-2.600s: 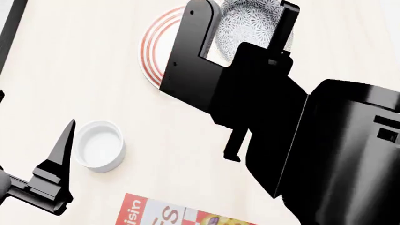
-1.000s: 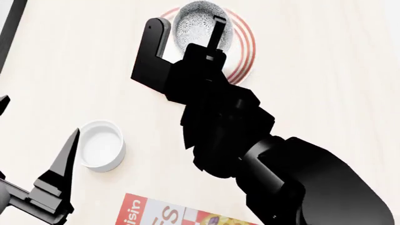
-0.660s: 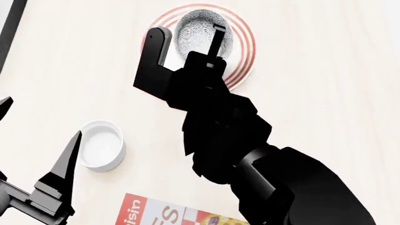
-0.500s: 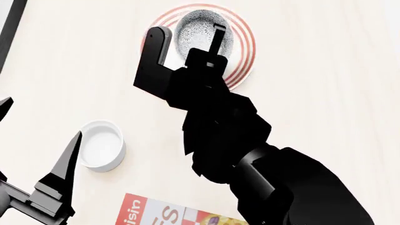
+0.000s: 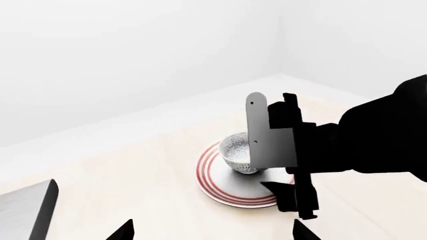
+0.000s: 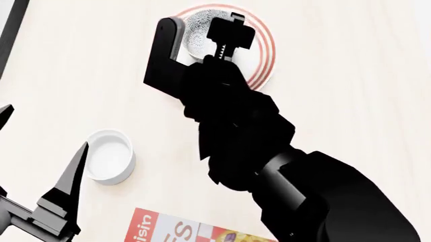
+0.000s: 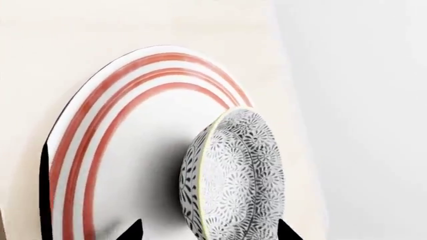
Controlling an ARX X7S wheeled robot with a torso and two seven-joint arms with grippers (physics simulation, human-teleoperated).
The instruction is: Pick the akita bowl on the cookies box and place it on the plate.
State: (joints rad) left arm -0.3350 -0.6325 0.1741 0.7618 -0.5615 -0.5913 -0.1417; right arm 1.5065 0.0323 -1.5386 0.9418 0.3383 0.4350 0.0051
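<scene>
We list: akita bowl [image 6: 200, 26], seated on the plate [image 6: 262, 55] and largely masked in our head view by our right gripper [image 6: 200, 31], fingers spread wide, gripping nothing. Ramekin [image 6: 108, 156], well apart on the table [image 6: 350, 75]. Cookies box [image 6: 178, 231], near edge, nothing on it. Left gripper [image 6: 37, 146], fingers parted, beside the ramekin.

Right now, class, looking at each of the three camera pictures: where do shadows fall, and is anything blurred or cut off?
Right wrist view: the grey speckled bowl throws a soft dark shadow on the red-ringed white plate; all sharp. Left wrist view: even, flat light, pale background without detail. Head view: the black right arm hides part of the bowl; the red-and-white cookies box is cut off at the edge.
</scene>
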